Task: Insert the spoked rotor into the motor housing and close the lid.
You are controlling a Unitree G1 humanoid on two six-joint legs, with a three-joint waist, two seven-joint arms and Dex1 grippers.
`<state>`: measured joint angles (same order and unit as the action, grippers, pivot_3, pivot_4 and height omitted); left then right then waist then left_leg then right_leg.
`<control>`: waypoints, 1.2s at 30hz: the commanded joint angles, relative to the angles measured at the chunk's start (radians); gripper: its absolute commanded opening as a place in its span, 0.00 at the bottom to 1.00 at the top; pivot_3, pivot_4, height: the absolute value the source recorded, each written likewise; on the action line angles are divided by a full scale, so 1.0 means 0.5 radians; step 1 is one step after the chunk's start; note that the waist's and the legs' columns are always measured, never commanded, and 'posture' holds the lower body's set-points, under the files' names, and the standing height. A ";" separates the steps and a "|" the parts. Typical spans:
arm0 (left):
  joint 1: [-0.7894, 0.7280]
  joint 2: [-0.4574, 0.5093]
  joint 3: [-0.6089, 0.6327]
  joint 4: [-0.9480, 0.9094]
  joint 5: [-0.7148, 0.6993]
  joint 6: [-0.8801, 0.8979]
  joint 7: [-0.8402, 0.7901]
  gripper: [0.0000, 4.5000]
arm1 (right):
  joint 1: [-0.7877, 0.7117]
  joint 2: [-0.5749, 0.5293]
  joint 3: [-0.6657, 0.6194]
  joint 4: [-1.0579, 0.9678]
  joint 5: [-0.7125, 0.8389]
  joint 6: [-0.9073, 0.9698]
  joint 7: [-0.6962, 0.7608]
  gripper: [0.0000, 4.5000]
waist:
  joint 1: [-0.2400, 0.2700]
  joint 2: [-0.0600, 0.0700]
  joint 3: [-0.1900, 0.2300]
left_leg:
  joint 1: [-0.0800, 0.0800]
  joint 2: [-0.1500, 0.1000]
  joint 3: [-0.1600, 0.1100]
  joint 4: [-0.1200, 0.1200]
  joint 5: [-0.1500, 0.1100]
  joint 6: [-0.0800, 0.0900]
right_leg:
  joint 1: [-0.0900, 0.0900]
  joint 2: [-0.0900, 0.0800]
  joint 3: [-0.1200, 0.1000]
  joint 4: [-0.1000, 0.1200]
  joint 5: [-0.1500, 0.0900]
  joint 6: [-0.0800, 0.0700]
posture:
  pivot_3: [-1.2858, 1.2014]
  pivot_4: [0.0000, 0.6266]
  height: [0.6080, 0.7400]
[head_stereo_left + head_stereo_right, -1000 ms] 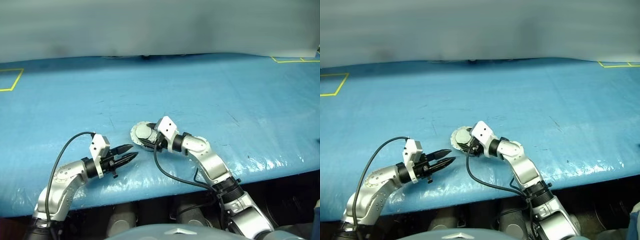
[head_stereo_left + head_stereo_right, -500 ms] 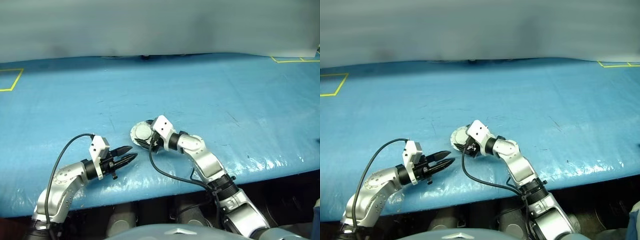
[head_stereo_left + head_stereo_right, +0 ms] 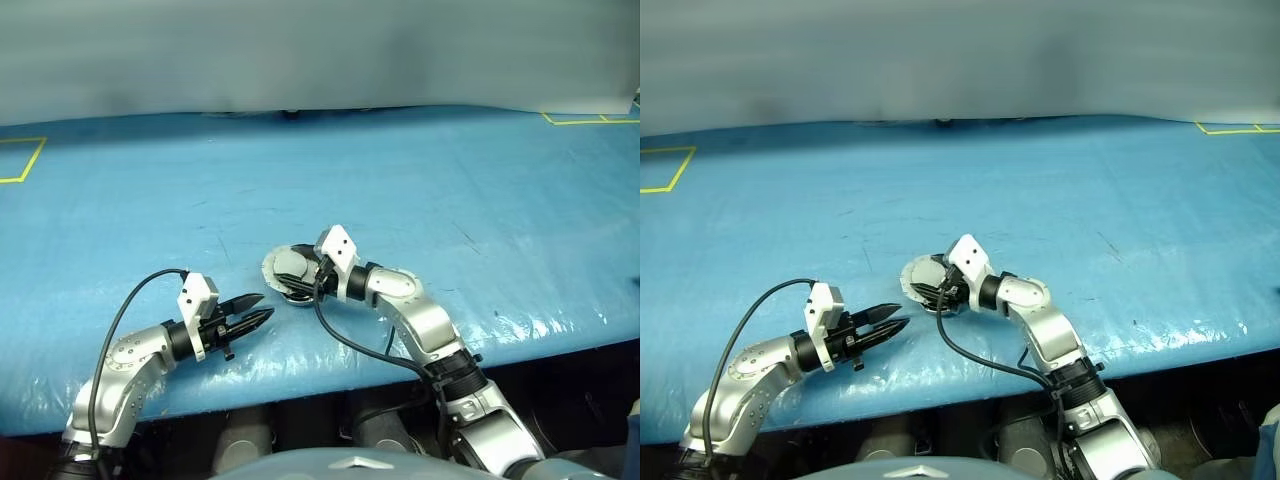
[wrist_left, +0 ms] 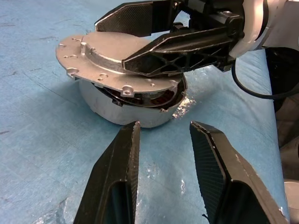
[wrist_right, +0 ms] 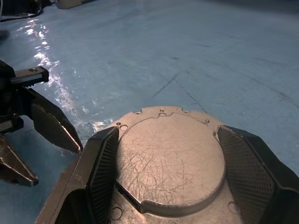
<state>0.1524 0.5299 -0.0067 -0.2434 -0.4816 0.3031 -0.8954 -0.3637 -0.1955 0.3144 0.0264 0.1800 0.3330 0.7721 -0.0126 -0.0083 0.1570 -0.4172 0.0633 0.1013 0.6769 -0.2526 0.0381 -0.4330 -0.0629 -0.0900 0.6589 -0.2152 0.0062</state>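
The motor housing stands on the blue table, copper windings showing under the lid. The silver lid lies tilted on the housing, plain face up. My right gripper reaches over it from the right. Its two fingers press on either side of the lid's raised round centre, shut on it. My left gripper hovers just left of the housing and points at it. This gripper is open with nothing between the fingers. The spoked rotor is hidden.
The blue table cover stretches wide behind and to both sides. Yellow tape marks lie at the far left and far right. The table's front edge runs close below both arms.
My right wrist has rolled a little and its fingers have drawn in onto the lid's raised centre. The left arm has not moved.
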 commanded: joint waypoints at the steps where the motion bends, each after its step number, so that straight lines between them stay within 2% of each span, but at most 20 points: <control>1: -0.008 0.013 0.015 -0.023 -0.002 -0.004 -0.011 0.40 | -0.074 -0.040 -0.020 -0.091 0.057 -0.041 0.114 0.66 | 0.001 0.000 0.000 | 0.000 0.000 0.000 0.000 0.000 0.000 | 0.000 0.000 0.000 0.000 0.000 0.000 | 0.52 0.24 1.00; 9: 0.006 0.003 0.006 -0.015 0.006 -0.016 -0.007 0.40 | -0.111 -0.162 0.018 0.058 -0.015 -0.174 0.254 0.66 | 0.001 0.000 0.000 | -0.001 0.000 0.000 0.000 0.000 0.000 | -0.001 0.000 0.000 0.000 0.000 0.000 | 0.52 0.24 1.00; 36: 0.018 -0.002 -0.008 -0.006 0.020 -0.014 -0.009 0.40 | -0.115 -0.256 0.019 0.167 -0.029 -0.239 0.401 0.66 | 0.003 0.000 0.000 | 0.000 -0.001 0.000 0.000 0.000 0.000 | 0.000 0.000 -0.001 0.000 0.000 0.000 | 0.52 0.24 1.00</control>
<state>0.1597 0.5301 -0.0099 -0.2399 -0.4734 0.3028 -0.8955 -0.4104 -0.3194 0.3274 0.1155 0.1635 0.2270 0.9597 -0.0110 -0.0082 0.1573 -0.4174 0.0631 0.1013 0.6767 -0.2527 0.0381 -0.4330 -0.0629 -0.0903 0.6588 -0.2152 0.0062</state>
